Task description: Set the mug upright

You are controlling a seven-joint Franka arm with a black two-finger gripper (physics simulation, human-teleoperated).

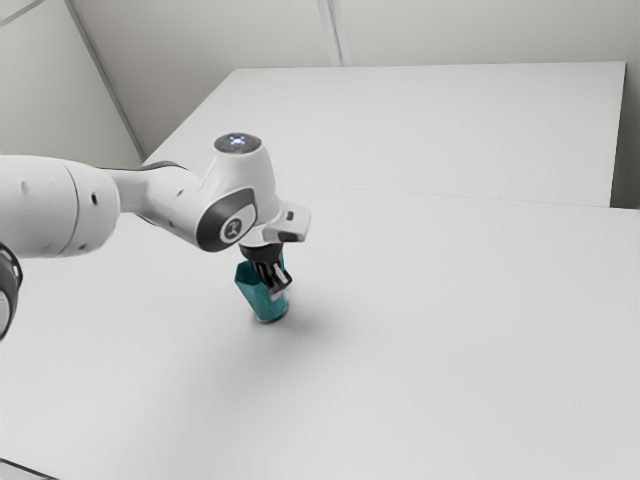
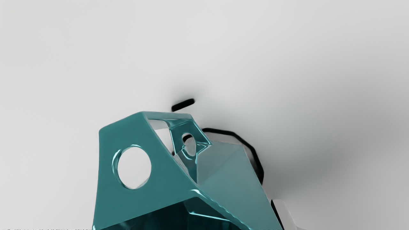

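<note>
Bright, diffuse light washes the white surface. A soft shadow spreads beside the teal mug, whose edges catch pale glints in the wrist view.

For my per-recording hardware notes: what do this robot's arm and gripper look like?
The arm is white with smooth, rounded segments. Near its wrist, a dark grey joint cover bears a round emblem, and a dark cap shows small bluish-white lights. The gripper has a white housing and black fingers.
</note>
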